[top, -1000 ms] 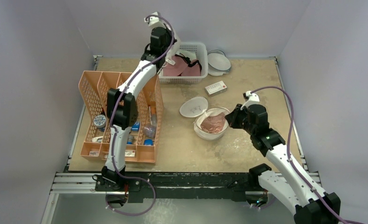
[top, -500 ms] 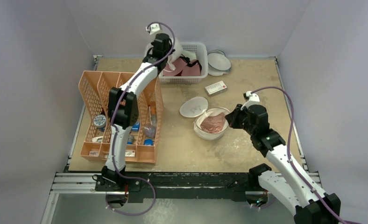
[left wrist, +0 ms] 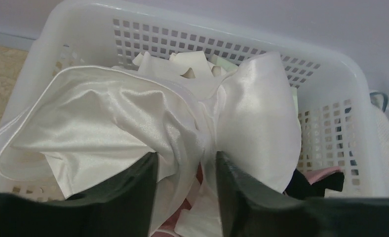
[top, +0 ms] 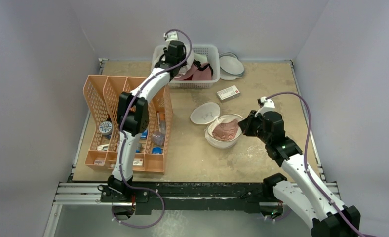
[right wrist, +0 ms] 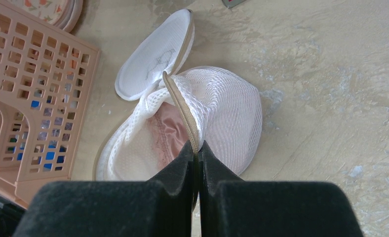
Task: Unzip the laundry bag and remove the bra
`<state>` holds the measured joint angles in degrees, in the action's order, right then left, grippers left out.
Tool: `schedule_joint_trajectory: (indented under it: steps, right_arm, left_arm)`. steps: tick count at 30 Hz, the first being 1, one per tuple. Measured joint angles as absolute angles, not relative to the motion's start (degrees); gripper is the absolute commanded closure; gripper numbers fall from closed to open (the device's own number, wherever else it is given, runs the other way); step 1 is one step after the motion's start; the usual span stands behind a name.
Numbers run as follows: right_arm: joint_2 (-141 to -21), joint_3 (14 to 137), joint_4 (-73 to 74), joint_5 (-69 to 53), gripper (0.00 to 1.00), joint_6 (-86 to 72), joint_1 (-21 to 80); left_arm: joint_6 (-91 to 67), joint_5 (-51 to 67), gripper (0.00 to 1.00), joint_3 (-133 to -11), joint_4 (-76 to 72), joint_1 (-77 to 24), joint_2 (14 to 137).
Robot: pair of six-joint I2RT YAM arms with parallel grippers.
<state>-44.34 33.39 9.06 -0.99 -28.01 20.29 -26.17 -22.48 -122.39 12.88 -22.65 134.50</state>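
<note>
From above: the left claw (top: 176,63) hangs over the white basket (top: 210,49) at the far edge of the table (top: 266,89), while the right claw (top: 243,126) sits at the right rim of the bag (top: 213,141) near the table's middle. The bag lies unzipped, its round lid (top: 205,113) folded back to the left and lying flat on the table. The pink bra (top: 225,130) is inside the open bag. An orange rack (top: 103,98) stands to the left, a small box (top: 228,93) lies between basket and bag, and flat mesh bags sit just right of the basket.

Left wrist: the left claw's (left wrist: 185,163) jaws stand parted over the basket (left wrist: 148,10), with white satin cloth (left wrist: 108,113) bunched in the gap. A strip of pink fabric (left wrist: 326,173) shows at lower right.

Right wrist: the right claw (right wrist: 196,148) is pressed together, pinching the tan zip rim of the bag (right wrist: 227,113) and holding that edge up. The bra (right wrist: 165,133) shows inside the mesh, and the lid (right wrist: 153,59) lies beyond, beside the rack (right wrist: 34,89).
</note>
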Motion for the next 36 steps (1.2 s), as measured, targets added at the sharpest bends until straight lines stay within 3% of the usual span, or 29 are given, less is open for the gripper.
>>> schedule_joint_trajectory:
  steps: [4, 7, 15, 28, 36]
  right_arm:
    - [-44.05, 33.39, 9.06, -0.99, 0.95, -27.99, 20.29]
    - [-44.05, 33.39, 9.04, -0.99, 0.95, -27.92, 20.29]
    - [-44.05, 33.39, 9.04, -0.99, 0.95, -27.88, 20.29]
    - [-44.12, 33.39, 9.02, -0.97, 0.95, -27.86, 20.29]
    - [-44.25, 33.39, 8.8, -0.97, 0.88, -27.81, 20.29]
  left_arm:
    - [-24.69, -21.5, 0.27, -122.98, 13.96, -22.7, 134.5]
    - [-23.92, -20.51, 0.22, -123.63, 14.37, -22.74, 134.47]
    - [-22.92, -15.86, 0.19, -124.99, 15.84, -22.9, 131.61]
    - [-23.44, -5.06, 0.18, -126.26, 14.26, -25.47, 114.76]
    - [-19.88, -5.72, 0.17, -110.63, 11.55, -36.45, 95.79]
